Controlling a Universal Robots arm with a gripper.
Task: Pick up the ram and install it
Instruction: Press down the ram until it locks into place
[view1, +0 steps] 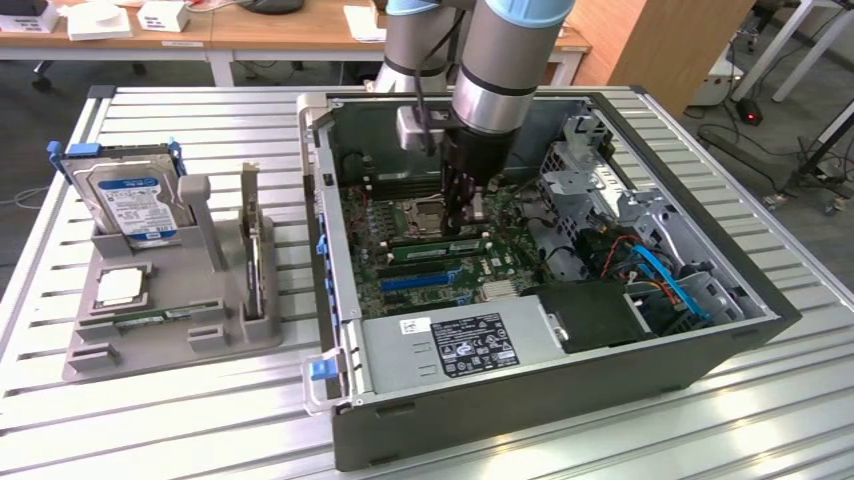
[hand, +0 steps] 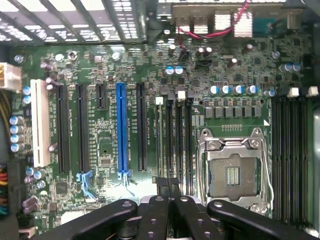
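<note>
The ram (view1: 430, 247), a long thin green stick, stands on edge in a memory slot of the motherboard (view1: 400, 215) inside the open computer case (view1: 534, 400). My gripper (view1: 470, 226) hangs straight down over the stick's end at the exterior view's right. In the wrist view my gripper (hand: 170, 186) is shut, its black fingertips (hand: 161, 187) pressed together over the row of dark memory slots (hand: 178, 145) beside the open processor socket (hand: 234, 172). I cannot tell whether the tips touch the stick. Another thin green stick (view1: 144, 321) lies in the grey tray (view1: 174, 345).
The grey tray at the exterior view's left holds a hard drive (view1: 130, 200), an upright expansion card (view1: 250, 245) and a silver processor chip (view1: 119, 287). Inside the case are a power supply (view1: 447, 345), a drive cage (view1: 587, 170) and blue cables (view1: 667, 275).
</note>
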